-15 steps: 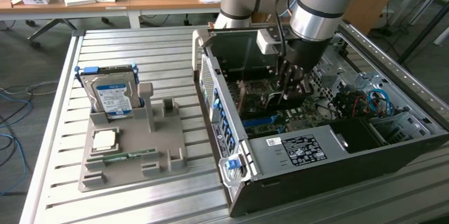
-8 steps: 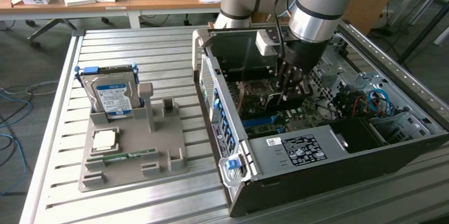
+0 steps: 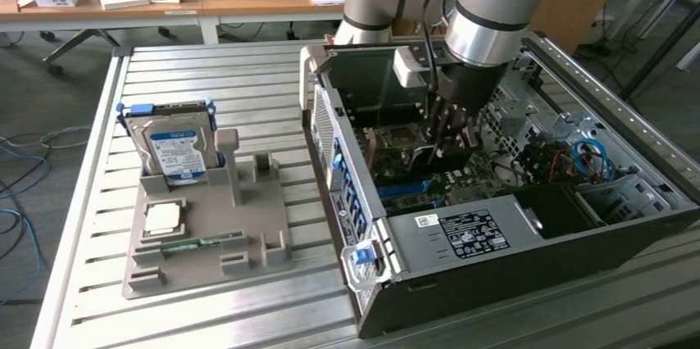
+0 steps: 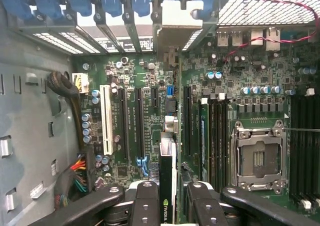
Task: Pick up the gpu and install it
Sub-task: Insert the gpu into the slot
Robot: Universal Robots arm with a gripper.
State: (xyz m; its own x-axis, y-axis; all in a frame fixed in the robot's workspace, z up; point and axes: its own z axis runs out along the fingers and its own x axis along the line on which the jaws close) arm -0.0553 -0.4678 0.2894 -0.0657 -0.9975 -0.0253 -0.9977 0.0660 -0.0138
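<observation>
- At the exterior view's left, a grey holder lies on the slatted tabletop. Its slots and pockets keep spare parts apart and easy to reach.
- A hard drive stands upright in the holder's back slot. A processor chip lies flat in a pocket nearer the front, with a memory stick lying just beside it.
- Right of centre, the computer case lies on its side with the panel off, so the arm can reach straight down to the motherboard.
- The gripper is down inside the case, above the board.
- In the wrist view the gripper is clamped on the gpu, with a finger on each face. The card is held on edge, its thin side towards the camera and its length in line with the long expansion slots.
- Judging by that alignment, the card is held edge-down so its connector can meet a slot. I cannot tell whether it is touching one yet.
- The empty processor socket sits well apart from the card.
</observation>
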